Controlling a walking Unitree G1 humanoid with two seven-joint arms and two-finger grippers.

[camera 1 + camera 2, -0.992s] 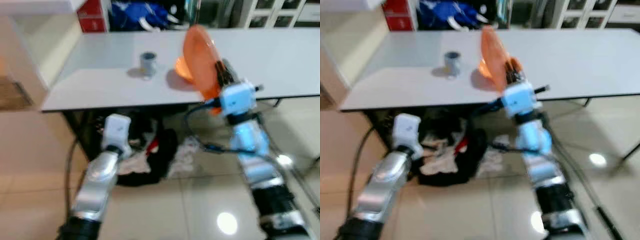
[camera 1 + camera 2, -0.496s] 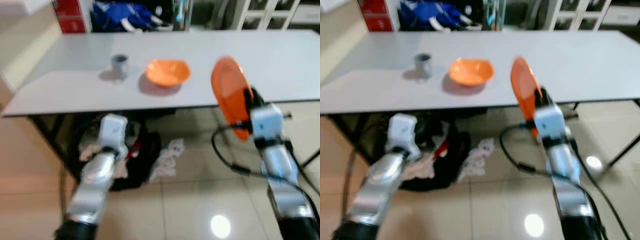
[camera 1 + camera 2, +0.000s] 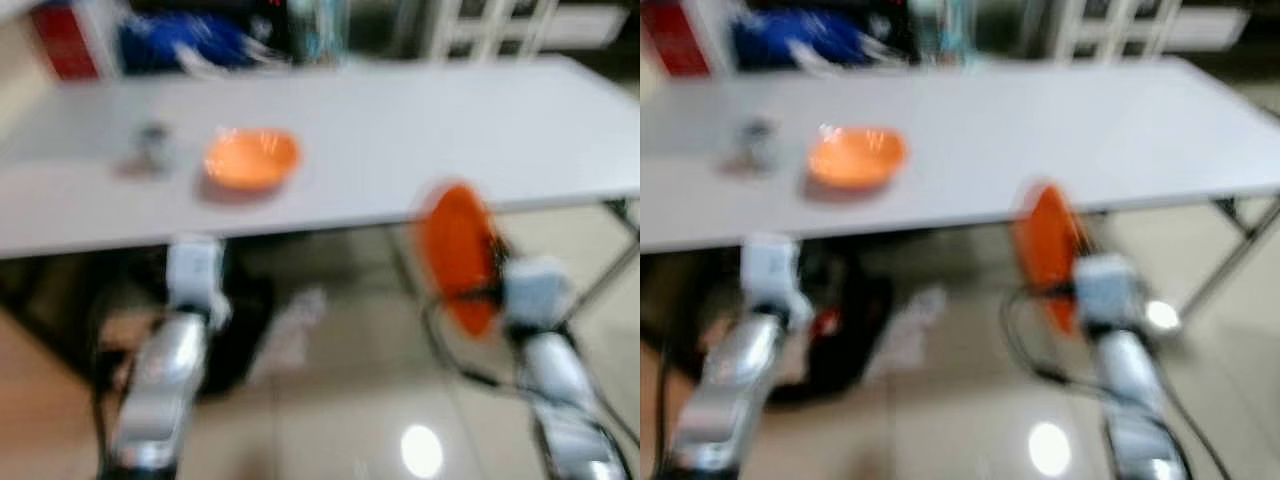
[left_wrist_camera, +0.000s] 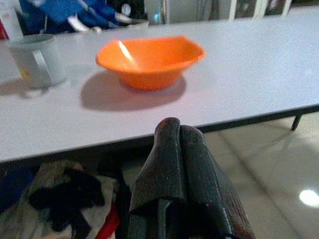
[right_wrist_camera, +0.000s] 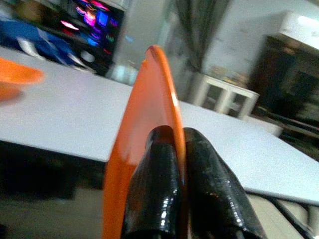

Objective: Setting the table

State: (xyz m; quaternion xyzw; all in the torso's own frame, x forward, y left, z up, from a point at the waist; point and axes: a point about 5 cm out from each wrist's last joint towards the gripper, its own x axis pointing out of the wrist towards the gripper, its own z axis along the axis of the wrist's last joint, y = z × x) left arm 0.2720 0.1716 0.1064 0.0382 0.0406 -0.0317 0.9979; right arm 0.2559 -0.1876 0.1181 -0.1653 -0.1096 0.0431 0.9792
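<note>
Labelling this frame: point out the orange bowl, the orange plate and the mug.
orange bowl (image 4: 149, 59), left wrist view, inner wall.
orange plate (image 3: 455, 250), left eye view, middle of its face.
mug (image 4: 37, 59), left wrist view, side wall.

Your colour key: desk (image 4: 259, 55) plain pale grey-white. Bowl (image 4: 149, 59) solid orange, no pattern. Plate (image 5: 144, 129) same orange, unpatterned. Mug (image 4: 37, 59) pale grey-blue. Right end effector (image 5: 183, 164) glossy black fingers; left end effector (image 4: 180, 149) matte black fingers. Arms silver, wrist housings white. Floor (image 3: 330, 420) beige glossy tile. Beneath desk, cloth heap (image 4: 65, 204) black, cream, red. Behind desk, blue bundle (image 4: 65, 12).
</note>
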